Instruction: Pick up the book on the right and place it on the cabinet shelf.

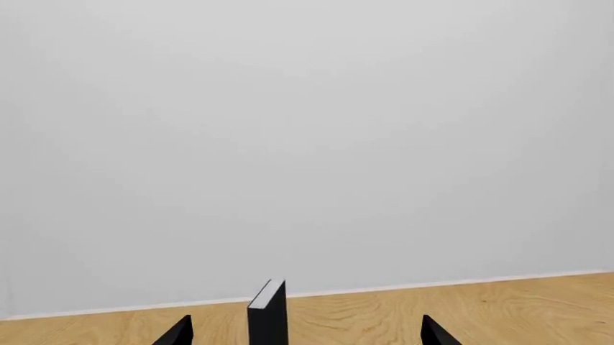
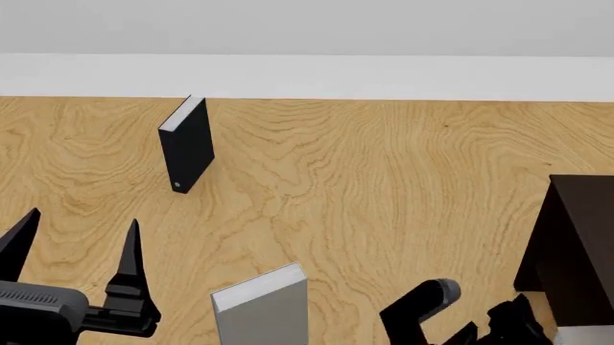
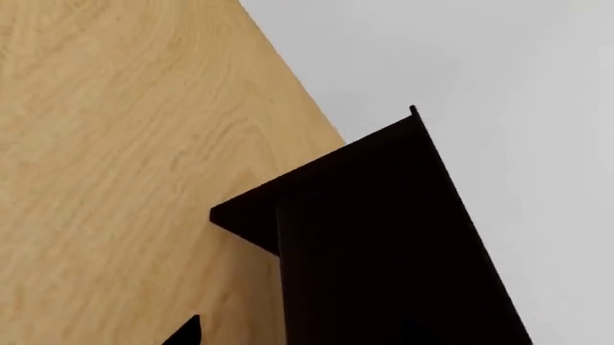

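Note:
A light-grey hardcover book [image 2: 264,305] stands upright at the bottom centre of the head view; I cannot tell if it is the right-hand one of the two grey books. The dark brown cabinet [image 2: 576,244] stands at the right and fills the lower right of the right wrist view [image 3: 384,244]. My left gripper [image 2: 75,244] is open and empty at the lower left, left of the grey book. My right gripper [image 3: 307,338] points at the cabinet; one fingertip [image 3: 184,332] shows far out to the side, the other is lost against the dark wood. It holds nothing.
A thin black book [image 2: 182,147] stands upright at the far left, also between the left fingers' lines in the left wrist view [image 1: 267,313]. A pale grey patch [image 2: 585,336] lies below the cabinet. The wooden tabletop [image 2: 384,180] ends at a white wall.

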Motion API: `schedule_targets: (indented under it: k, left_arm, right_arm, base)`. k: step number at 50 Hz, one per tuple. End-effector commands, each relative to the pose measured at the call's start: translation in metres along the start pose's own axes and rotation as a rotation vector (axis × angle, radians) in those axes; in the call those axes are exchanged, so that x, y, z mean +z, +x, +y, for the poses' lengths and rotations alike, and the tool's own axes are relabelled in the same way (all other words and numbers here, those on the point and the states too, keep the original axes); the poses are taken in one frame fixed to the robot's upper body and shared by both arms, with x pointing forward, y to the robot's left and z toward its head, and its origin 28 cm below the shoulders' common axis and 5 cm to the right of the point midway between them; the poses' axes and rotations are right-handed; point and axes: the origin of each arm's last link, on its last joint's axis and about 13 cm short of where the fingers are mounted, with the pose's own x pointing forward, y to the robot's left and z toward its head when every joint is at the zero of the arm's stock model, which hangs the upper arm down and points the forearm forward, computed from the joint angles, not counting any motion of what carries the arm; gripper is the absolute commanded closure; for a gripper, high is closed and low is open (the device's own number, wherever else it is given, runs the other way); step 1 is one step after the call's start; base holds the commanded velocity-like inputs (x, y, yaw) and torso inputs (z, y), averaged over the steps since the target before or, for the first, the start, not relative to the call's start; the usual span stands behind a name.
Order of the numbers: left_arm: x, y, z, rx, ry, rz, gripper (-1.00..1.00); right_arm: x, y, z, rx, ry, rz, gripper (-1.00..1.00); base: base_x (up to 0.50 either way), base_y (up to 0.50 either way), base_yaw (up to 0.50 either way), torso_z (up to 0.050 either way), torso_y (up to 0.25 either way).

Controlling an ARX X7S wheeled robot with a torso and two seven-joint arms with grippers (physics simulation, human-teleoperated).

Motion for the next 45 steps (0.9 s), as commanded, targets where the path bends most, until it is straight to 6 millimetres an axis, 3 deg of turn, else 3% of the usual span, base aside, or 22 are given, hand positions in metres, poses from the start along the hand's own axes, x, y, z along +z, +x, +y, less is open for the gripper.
schedule_targets:
  k: [1, 10, 30, 37, 45]
  left_arm:
    - [0.001, -0.001, 0.0, -0.001, 0.001, 0.0, -1.0]
    - [-0.001, 0.0, 0.0, 0.001, 0.001, 0.001, -1.0]
    - [0.0, 0.0, 0.0, 0.001, -0.002, 0.002, -1.0]
    - [0.0, -0.001, 0.0, -0.001, -0.002, 0.002, -1.0]
    - [0.0, 0.0, 0.0, 0.002, -0.004, 0.001, -1.0]
  right_arm:
    - [0.004, -0.011, -0.02, 0.155, 0.229, 0.029, -1.0]
    - [0.0, -0.024, -0.034, 0.178, 0.266, 0.114, -1.0]
    - [-0.023, -0.023, -0.035, 0.172, 0.298, 0.249, -1.0]
    - [-0.022, -0.02, -0.035, 0.283, 0.382, 0.188, -1.0]
    - [-0.013, -0.019, -0.037, 0.271, 0.368, 0.136, -1.0]
  base:
    - [0.0, 0.0, 0.0, 0.0, 0.0]
    - [0.0, 0.0, 0.0, 0.0, 0.0]
    - [0.0, 0.0, 0.0, 0.0, 0.0]
    - [0.0, 0.0, 0.0, 0.0, 0.0]
    - [0.0, 0.0, 0.0, 0.0, 0.0]
